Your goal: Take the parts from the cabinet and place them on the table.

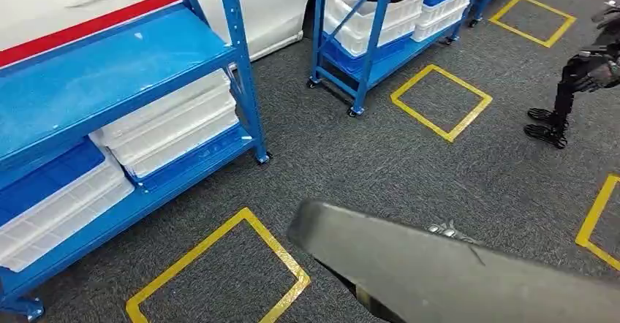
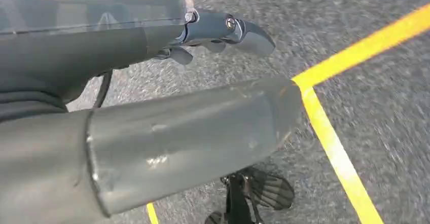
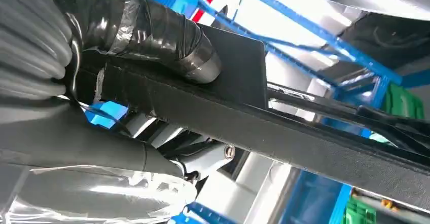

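A: Right hand (image 3: 127, 82) clamped on the long black panel (image 1: 453, 272), carried low over grey carpet (image 1: 380, 155) between blue racks (image 1: 241, 67) and yellow floor squares (image 1: 219, 272).
B: Left hand (image 2: 223, 34)?
A: Fingers apart, held nothing. Panel's far end was cut off by the frame.

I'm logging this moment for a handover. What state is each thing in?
long black part: carried above the floor, gripped by the right hand.
right hand: thumb and fingers clamped on the part.
left hand: holds nothing, fingers apart, over the carpet.
white bins: stacked on the blue rack's lower shelf.
blue rack's top shelf: bare.
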Robot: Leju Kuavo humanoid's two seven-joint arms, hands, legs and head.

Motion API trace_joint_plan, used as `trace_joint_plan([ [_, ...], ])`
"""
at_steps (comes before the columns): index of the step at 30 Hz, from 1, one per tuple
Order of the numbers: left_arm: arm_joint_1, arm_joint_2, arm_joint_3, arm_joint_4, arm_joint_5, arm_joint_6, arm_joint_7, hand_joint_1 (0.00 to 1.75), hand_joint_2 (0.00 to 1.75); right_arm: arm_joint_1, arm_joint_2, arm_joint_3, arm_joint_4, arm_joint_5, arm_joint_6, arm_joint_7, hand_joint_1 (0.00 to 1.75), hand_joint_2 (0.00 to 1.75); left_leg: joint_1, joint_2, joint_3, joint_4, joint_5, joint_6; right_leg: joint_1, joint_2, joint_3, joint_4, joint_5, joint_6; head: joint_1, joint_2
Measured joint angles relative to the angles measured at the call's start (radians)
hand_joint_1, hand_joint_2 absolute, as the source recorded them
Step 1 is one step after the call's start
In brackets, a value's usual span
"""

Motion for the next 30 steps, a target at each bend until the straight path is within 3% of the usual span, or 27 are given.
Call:
trace_joint_plan([
  [1,-0.002,0.0,0.0,0.0,0.0,0.0,0.0,0.0,0.0,0.0,0.0,0.0,0.0,0.0,0.0,0.0,1.75,1.75,0.0,0.011,0.002,0.002,-0.003,-0.004,0.0,-0.015,0.057,-0.096,0.039,-0.001,0.0,0.0],
  [2,-0.002,0.0,0.0,0.0,0.0,0.0,0.0,0.0,0.0,0.0,0.0,-0.001,-0.001,0.0,0.0,0.0,1.75,1.75,0.0,0.019,0.007,0.004,-0.006,-0.009,0.001,-0.049,0.111,-0.181,0.062,-0.005,0.0,0.0],
  [3,-0.001,0.0,0.0,0.0,0.0,0.0,0.0,0.0,0.0,-0.002,0.0,-0.001,-0.001,0.0,0.0,0.0,1.75,1.75,-0.009,0.028,0.005,0.007,-0.011,-0.017,0.013,-0.07,0.122,-0.208,0.051,-0.014,0.0,0.0],
  [7,-0.008,0.0,0.0,0.0,0.0,0.0,0.0,0.0,0.0,0.003,0.0,-0.002,-0.003,-0.001,0.0,0.0,1.75,1.75,-0.007,0.062,0.012,0.008,-0.014,-0.039,0.013,-0.024,0.107,-0.21,0.061,-0.042,-0.001,0.0],
  [8,-0.011,0.0,0.0,0.0,0.0,0.0,0.0,0.0,0.0,0.003,0.0,-0.002,-0.005,-0.001,0.0,0.0,1.75,1.75,0.0,0.034,0.006,0.021,-0.03,-0.045,0.007,-0.017,0.11,-0.216,0.066,-0.049,0.0,0.0],
  [9,-0.011,0.0,0.0,0.0,0.0,0.0,0.0,0.0,0.0,0.0,0.0,-0.002,-0.007,-0.002,0.0,0.0,1.75,1.75,0.001,-0.018,-0.014,0.068,-0.068,-0.047,0.007,-0.009,0.108,-0.217,0.068,-0.058,-0.001,0.0],
  [10,-0.01,0.0,0.0,0.0,0.0,-0.001,0.0,0.0,0.0,0.001,0.0,-0.002,-0.007,-0.002,0.0,0.0,1.75,1.75,0.003,-0.044,-0.048,0.142,-0.111,-0.048,0.008,-0.001,0.105,-0.217,0.07,-0.062,-0.001,0.0],
  [12,-0.003,0.0,0.0,0.0,0.0,0.0,0.0,0.0,0.0,0.002,0.0,-0.002,-0.006,-0.002,0.0,0.0,1.75,1.75,0.002,-0.063,-0.128,0.309,-0.178,-0.051,0.012,0.022,0.099,-0.215,0.071,-0.066,-0.001,0.0],
  [13,0.0,0.0,0.0,0.0,0.0,0.0,0.0,0.0,0.0,0.003,0.001,-0.002,-0.006,-0.002,0.0,0.0,1.75,1.75,0.002,-0.063,-0.148,0.346,-0.178,-0.051,0.013,0.036,0.097,-0.213,0.072,-0.066,-0.001,0.0],
  [14,0.001,0.0,0.0,0.0,0.0,0.0,0.0,0.0,0.0,0.003,0.001,-0.002,-0.006,-0.002,0.0,0.0,1.75,1.75,0.002,-0.063,-0.142,0.325,-0.148,-0.049,0.014,0.05,0.097,-0.21,0.072,-0.066,-0.001,0.0],
  [16,0.0,0.0,0.0,0.0,0.0,0.0,0.0,0.0,0.0,0.003,0.001,-0.002,-0.006,-0.002,0.0,0.0,1.75,1.75,0.003,-0.076,-0.076,0.172,-0.05,-0.043,0.014,0.076,0.099,-0.204,0.07,-0.063,-0.001,0.0],
  [17,0.001,0.0,0.0,0.0,0.0,0.0,0.0,0.0,0.0,0.003,0.001,-0.002,-0.006,-0.002,0.0,0.0,1.75,1.75,0.003,-0.106,-0.041,0.088,-0.007,-0.038,0.013,0.086,0.1,-0.203,0.069,-0.062,-0.001,0.0],
  [18,0.001,0.003,0.0,0.0,0.0,0.0,0.0,0.0,0.0,0.001,0.002,-0.002,-0.006,-0.002,0.0,0.0,1.75,1.75,0.002,-0.147,-0.026,0.048,-0.009,-0.032,0.015,0.097,0.096,-0.2,0.069,-0.056,-0.001,0.0],
  [20,0.0,0.002,0.0,0.0,0.0,0.0,0.0,0.0,0.0,0.002,0.002,-0.002,-0.006,-0.002,0.0,0.0,1.75,1.75,0.0,-0.131,-0.024,0.034,-0.014,-0.029,0.011,0.12,0.082,-0.197,0.075,-0.04,0.0,0.0],
  [22,-0.004,0.003,0.0,0.0,0.0,0.0,0.0,0.0,0.0,0.006,0.002,-0.002,-0.007,-0.002,0.0,0.0,1.75,1.75,-0.002,-0.11,-0.021,0.028,-0.006,-0.017,0.012,0.144,0.075,-0.203,0.084,-0.024,0.0,0.0],
  [23,-0.006,0.002,0.0,0.0,0.0,0.0,0.0,0.0,0.0,0.007,0.002,-0.003,-0.007,-0.002,0.0,0.0,1.75,1.75,0.006,-0.092,-0.018,0.018,0.002,-0.006,0.008,0.121,0.073,-0.19,0.075,-0.024,-0.001,0.0],
  [24,-0.007,0.002,0.0,0.0,0.0,0.0,0.0,0.0,0.0,0.005,0.002,-0.003,-0.007,-0.002,0.0,0.0,1.75,1.75,0.005,-0.084,-0.017,0.014,0.004,0.003,0.014,0.067,0.057,-0.159,0.049,-0.023,0.0,0.0],
  [25,-0.005,0.002,0.0,0.0,0.0,0.0,0.0,0.0,0.0,0.003,0.002,-0.004,-0.007,-0.002,0.0,0.0,1.75,1.75,0.002,-0.069,-0.018,0.015,0.004,0.006,0.013,0.029,0.021,-0.084,0.001,-0.019,0.0,0.0],
  [27,0.001,0.002,0.0,0.0,0.0,0.0,0.0,0.0,0.0,0.006,0.003,-0.004,-0.006,-0.002,0.0,0.0,1.75,1.75,-0.003,-0.042,-0.02,0.015,0.003,0.007,0.007,0.011,-0.054,0.073,-0.068,-0.011,0.0,0.0],
  [28,0.002,0.002,0.0,0.0,0.0,0.0,0.0,0.0,0.0,0.006,0.003,-0.004,-0.006,-0.002,0.0,0.0,1.75,1.75,-0.004,-0.03,-0.021,0.016,0.003,0.007,0.006,0.009,-0.073,0.113,-0.074,-0.009,0.0,0.0],
  [29,0.001,0.002,0.0,0.0,0.0,0.0,0.0,0.0,0.0,0.007,0.003,-0.004,-0.006,-0.002,0.0,0.0,1.75,1.75,-0.005,-0.019,-0.02,0.016,0.002,0.005,0.005,0.007,-0.066,0.102,-0.056,-0.008,0.0,0.0],
  [30,0.0,0.002,0.0,0.0,0.0,0.0,0.0,0.0,0.0,0.007,0.003,-0.004,-0.006,-0.002,0.0,0.0,1.75,1.75,-0.005,-0.01,-0.019,0.016,0.0,0.003,0.004,0.005,-0.035,0.048,-0.022,-0.008,0.0,0.0],
])
